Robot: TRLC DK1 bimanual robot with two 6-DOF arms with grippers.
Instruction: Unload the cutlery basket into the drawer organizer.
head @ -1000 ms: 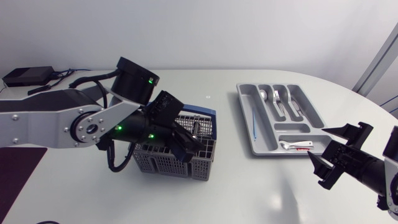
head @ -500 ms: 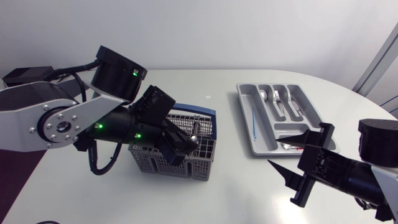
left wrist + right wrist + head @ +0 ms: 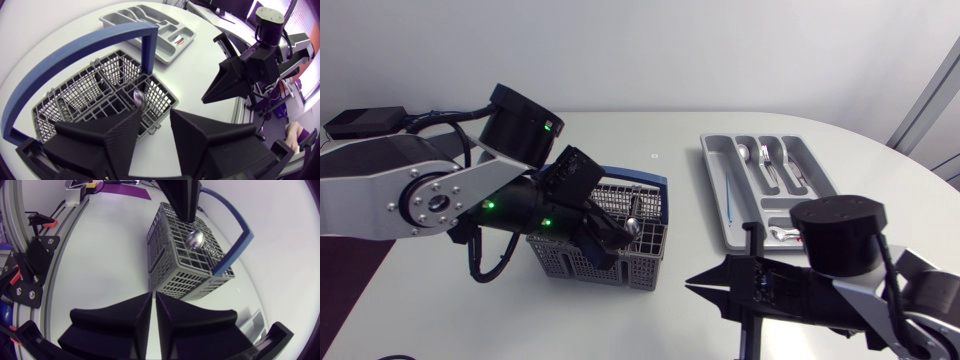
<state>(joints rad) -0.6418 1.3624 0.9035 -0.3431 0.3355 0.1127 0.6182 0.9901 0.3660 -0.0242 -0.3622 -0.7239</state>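
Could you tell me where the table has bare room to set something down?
Free: between the cutlery basket and the drawer organizer, and behind both by the far edge. Crowded: left claw over the basket, right claw at the gap's near end.

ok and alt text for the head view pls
Seen from above, the open left hand is over a grey cutlery basket with a blue handle, close by an upright spoon. The shut right hand hovers over the table, pointing at the basket, with the partly filled drawer organizer beyond it.
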